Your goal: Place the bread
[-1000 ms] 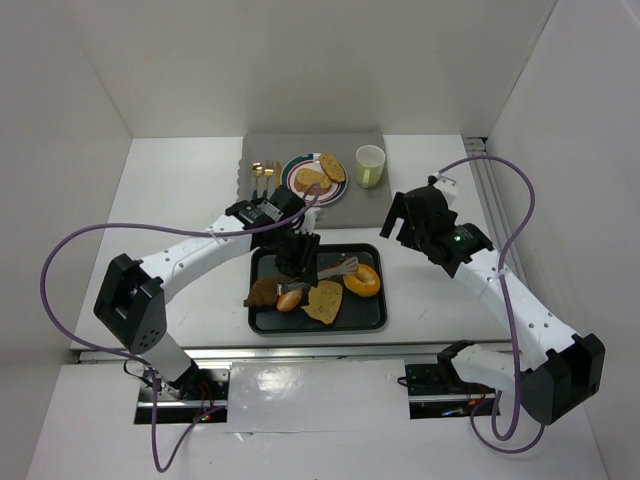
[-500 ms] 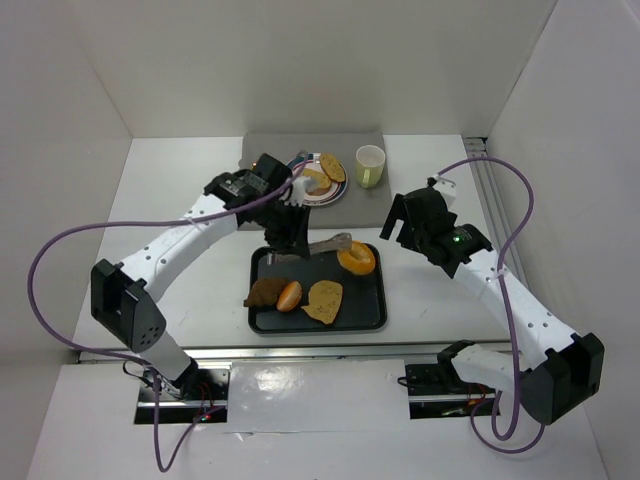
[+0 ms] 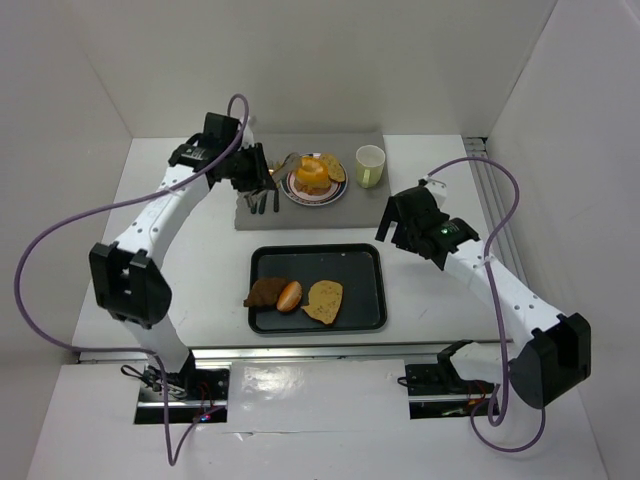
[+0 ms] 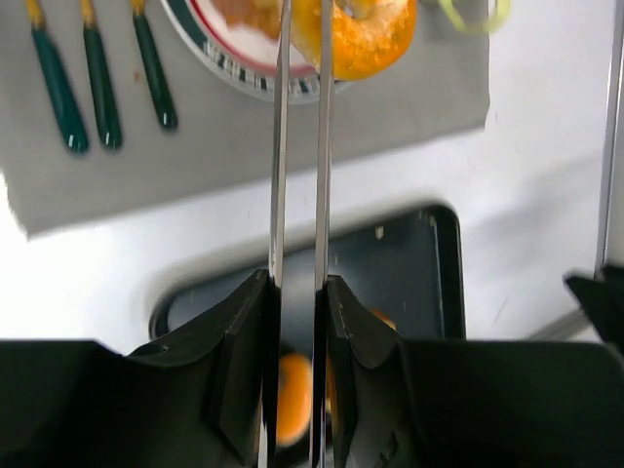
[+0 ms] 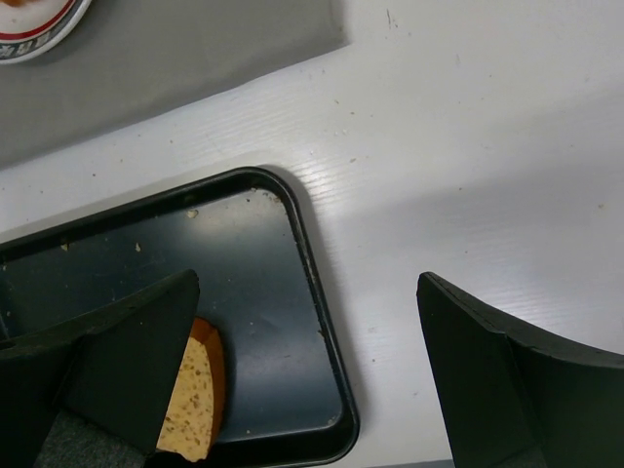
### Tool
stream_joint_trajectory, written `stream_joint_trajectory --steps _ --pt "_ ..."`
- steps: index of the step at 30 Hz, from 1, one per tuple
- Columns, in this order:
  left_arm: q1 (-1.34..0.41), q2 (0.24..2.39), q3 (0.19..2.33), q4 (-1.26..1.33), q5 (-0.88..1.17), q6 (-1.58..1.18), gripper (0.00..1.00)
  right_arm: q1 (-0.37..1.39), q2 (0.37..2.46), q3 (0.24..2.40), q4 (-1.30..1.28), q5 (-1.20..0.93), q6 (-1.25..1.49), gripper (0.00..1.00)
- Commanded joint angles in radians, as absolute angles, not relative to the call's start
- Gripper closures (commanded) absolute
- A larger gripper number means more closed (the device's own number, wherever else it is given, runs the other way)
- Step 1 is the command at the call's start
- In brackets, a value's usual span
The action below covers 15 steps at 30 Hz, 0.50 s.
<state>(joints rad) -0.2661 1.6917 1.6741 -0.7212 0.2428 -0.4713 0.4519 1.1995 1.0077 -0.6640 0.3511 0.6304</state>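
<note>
1. At 12 o'clock on the table in the top view, the left gripper (image 3: 250,168) is clamped on tongs (image 3: 283,162). Their tips pinch an orange bagel (image 3: 310,176) over the plate (image 3: 318,201), which also carries toast (image 3: 333,166).
2. The carry looks nearly done, with the bagel at the plate. What is left is to let the tongs spring apart and lift clear. Whether the bagel touches the plate cannot be told.
3. A slice (image 3: 323,300), a roll (image 3: 289,295) and a dark piece (image 3: 264,292) lie at 7 o'clock of the tray (image 3: 372,300), not yet moved.
4. The right gripper (image 3: 405,215) hangs at 3 o'clock, jaws spread and holding nothing.
5. Only the left wrist view shows the tong blades squeezed close between the fingers, with cutlery (image 4: 97,88) at 9 o'clock of the plate. The right wrist view shows the tray's bare 3 o'clock end. Only the top view shows both arms and the cup (image 3: 370,165)
</note>
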Motion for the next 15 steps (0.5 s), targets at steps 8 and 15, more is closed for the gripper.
stream_joint_trajectory --steps 8,15 --pt "-0.227 1.983 1.795 -0.480 0.334 -0.575 0.71 0.459 1.233 1.057 -0.618 0.350 0.615 0.00" --pt "-0.227 1.885 1.759 -0.492 0.293 -0.542 0.35 0.459 1.233 1.048 -0.618 0.341 0.615 0.00"
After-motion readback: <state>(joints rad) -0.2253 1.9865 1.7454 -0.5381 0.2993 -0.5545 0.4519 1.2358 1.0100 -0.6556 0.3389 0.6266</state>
